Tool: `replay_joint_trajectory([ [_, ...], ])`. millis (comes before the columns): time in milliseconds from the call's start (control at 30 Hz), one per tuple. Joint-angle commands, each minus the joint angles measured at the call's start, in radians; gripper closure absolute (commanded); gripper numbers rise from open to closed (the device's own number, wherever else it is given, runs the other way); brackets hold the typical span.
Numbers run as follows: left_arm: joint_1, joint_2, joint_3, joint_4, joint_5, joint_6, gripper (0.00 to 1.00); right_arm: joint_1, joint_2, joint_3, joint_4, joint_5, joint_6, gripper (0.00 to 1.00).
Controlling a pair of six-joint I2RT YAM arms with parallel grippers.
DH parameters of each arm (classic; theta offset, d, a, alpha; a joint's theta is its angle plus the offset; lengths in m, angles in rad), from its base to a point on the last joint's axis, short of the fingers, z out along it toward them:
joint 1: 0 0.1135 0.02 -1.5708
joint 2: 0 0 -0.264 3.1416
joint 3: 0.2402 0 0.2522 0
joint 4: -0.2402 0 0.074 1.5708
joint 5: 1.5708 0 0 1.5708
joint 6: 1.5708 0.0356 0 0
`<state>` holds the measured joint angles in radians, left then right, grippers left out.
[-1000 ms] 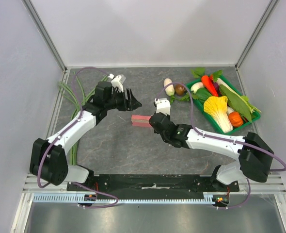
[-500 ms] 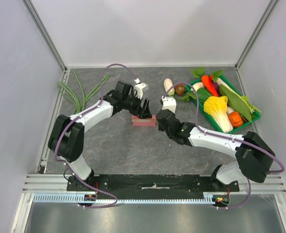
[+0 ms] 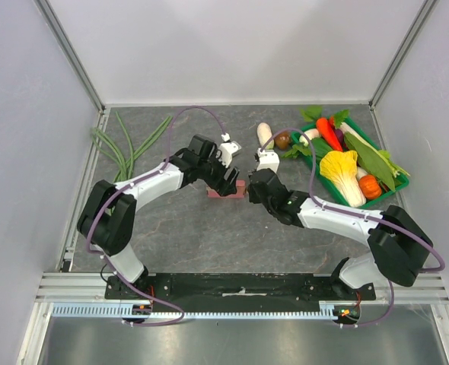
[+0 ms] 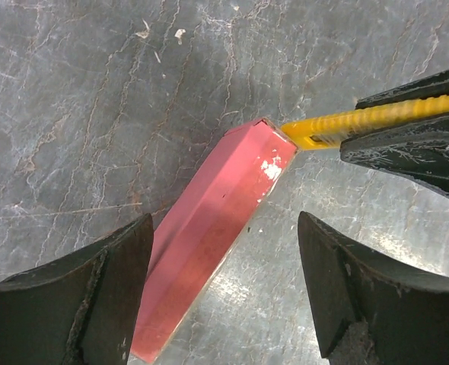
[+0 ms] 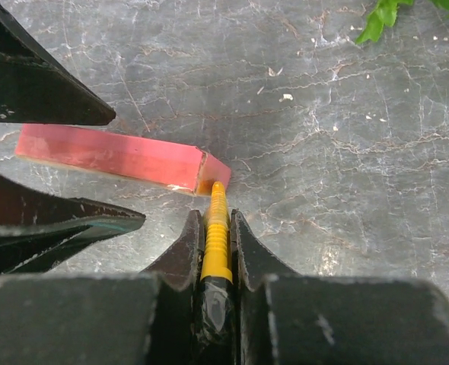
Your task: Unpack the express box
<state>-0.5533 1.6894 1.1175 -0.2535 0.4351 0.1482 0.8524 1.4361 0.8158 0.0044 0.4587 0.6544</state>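
Grey marbled stone-look worktop (image 3: 179, 236). Far right: green plastic tray (image 3: 384, 195) holding an orange carrot (image 3: 329, 133), a yellow-white cabbage (image 3: 344, 175) and a small orange pumpkin (image 3: 370, 185). Just left of the tray lie a white oblong vegetable (image 3: 265, 134) and a brown round one (image 3: 282, 140). Far left: long green beans (image 3: 122, 148). Yellow utility knife (image 5: 216, 228) near centre.

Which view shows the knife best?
Left wrist: the knife lies side-on, its tip at the box corner. Right wrist shows it foreshortened, clamped in the right gripper. Top view: too small and covered to make out.
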Motion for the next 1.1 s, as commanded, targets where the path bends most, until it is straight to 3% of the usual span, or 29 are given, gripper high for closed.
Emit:
replay_joint_trajectory([
  [0, -0.028, 0.007, -0.001, 0.036, -0.059, 0.122, 0.18, -0.018, -0.028, -0.021, 0.049, -0.022, 0.010, 1.00],
  [333, -0.036, 0.102, 0.062, -0.030, -0.021, 0.157, 0.25, -0.050, -0.062, -0.047, 0.057, -0.058, 0.019, 1.00],
  [533, -0.039, 0.153, 0.097, -0.061, -0.027, 0.134, 0.39, -0.075, -0.121, -0.061, 0.052, -0.081, 0.022, 1.00],
  [1067, -0.077, 0.070, 0.024, -0.044, -0.041, 0.183, 0.58, -0.088, -0.221, -0.049, 0.083, -0.111, -0.064, 1.00],
])
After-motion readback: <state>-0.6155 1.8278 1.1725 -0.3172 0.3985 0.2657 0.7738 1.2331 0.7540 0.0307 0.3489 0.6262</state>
